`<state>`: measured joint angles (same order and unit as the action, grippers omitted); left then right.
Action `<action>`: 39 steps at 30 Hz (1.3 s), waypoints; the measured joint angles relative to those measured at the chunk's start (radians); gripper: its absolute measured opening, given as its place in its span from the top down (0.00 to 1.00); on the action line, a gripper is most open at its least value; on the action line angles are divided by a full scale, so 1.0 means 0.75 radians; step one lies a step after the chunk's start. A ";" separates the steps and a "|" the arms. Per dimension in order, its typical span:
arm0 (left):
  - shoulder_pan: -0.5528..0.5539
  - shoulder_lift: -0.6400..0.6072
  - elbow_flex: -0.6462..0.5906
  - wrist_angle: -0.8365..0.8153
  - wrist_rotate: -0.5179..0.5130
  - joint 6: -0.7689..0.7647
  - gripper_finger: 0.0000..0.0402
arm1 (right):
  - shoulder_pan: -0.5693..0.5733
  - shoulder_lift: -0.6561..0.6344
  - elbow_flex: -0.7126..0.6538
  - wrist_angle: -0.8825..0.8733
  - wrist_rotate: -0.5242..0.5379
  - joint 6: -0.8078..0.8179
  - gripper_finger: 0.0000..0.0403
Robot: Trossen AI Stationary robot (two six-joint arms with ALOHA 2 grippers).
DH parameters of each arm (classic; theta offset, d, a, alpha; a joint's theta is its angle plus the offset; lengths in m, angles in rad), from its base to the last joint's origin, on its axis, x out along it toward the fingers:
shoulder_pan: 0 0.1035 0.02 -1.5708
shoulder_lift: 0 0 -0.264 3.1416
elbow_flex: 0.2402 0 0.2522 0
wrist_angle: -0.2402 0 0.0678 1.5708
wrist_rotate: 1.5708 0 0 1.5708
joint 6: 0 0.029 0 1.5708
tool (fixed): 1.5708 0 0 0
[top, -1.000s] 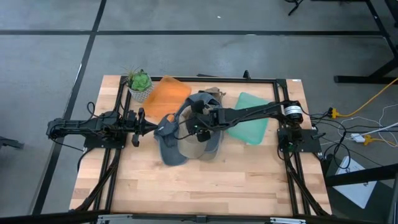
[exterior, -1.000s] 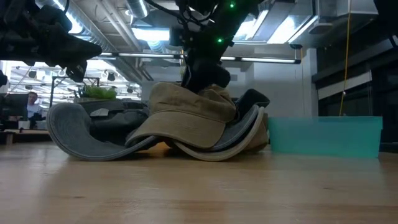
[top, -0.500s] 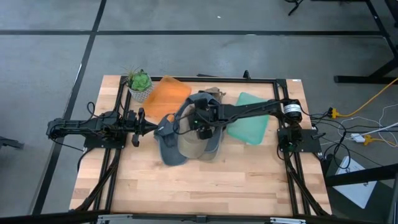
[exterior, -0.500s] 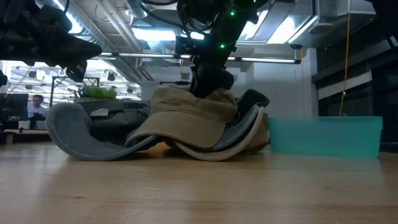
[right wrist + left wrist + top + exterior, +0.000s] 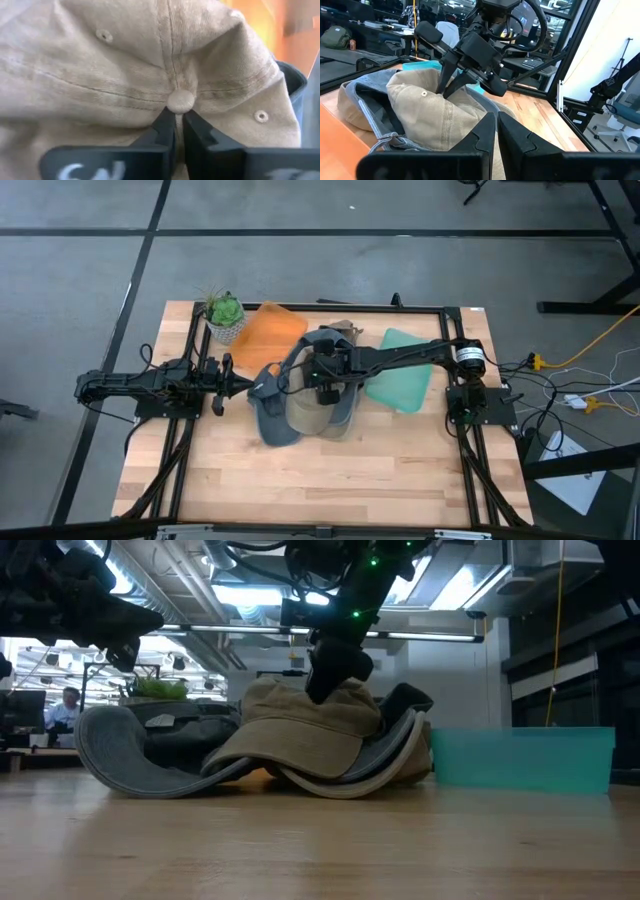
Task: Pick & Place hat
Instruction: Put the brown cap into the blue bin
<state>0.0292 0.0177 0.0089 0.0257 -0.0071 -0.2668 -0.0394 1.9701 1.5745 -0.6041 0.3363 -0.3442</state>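
Observation:
A tan hat (image 5: 308,414) lies crown up on a pile of grey hats (image 5: 268,420) at the table's middle, its brim (image 5: 270,745) toward the near edge. My right gripper (image 5: 322,383) reaches in from the right and is shut on the tan crown next to its top button (image 5: 181,101). My left gripper (image 5: 228,383) hovers shut just left of the pile, touching nothing; its own view shows the closed fingers (image 5: 496,116) pointing at the hats. My right gripper pinches the tan hat's crown cloth (image 5: 176,113) right beside the top button between its two fingertips. The fingers (image 5: 322,690) slant down from above and the table's right. The hat still rests on the grey hats beneath it, crown up.
An orange tray (image 5: 270,330) lies behind the pile and a teal bin (image 5: 402,380) stands to its right. A small potted plant (image 5: 225,313) sits at the far left corner. Bare wood stretches along the near edge (image 5: 320,480).
My right gripper has gone a little down onto the tan hat's crown, then shut on the cloth by the button. The hats have stayed where they were.

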 joint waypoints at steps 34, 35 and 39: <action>0.000 0.000 0.000 0.000 0.000 0.000 0.96 | -0.020 -0.291 -0.002 0.307 -0.929 1.290 0.98; 0.000 0.000 0.000 0.000 0.000 0.000 0.96 | -0.020 -0.287 -0.002 0.370 -0.999 1.282 0.98; 0.000 0.000 0.000 0.000 0.000 0.000 0.96 | -0.011 -0.293 0.003 0.473 -0.917 1.382 0.98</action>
<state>0.0288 0.0177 0.0090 0.0257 -0.0071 -0.2668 -0.0479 1.7507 1.5764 -0.2497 -0.3516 0.6919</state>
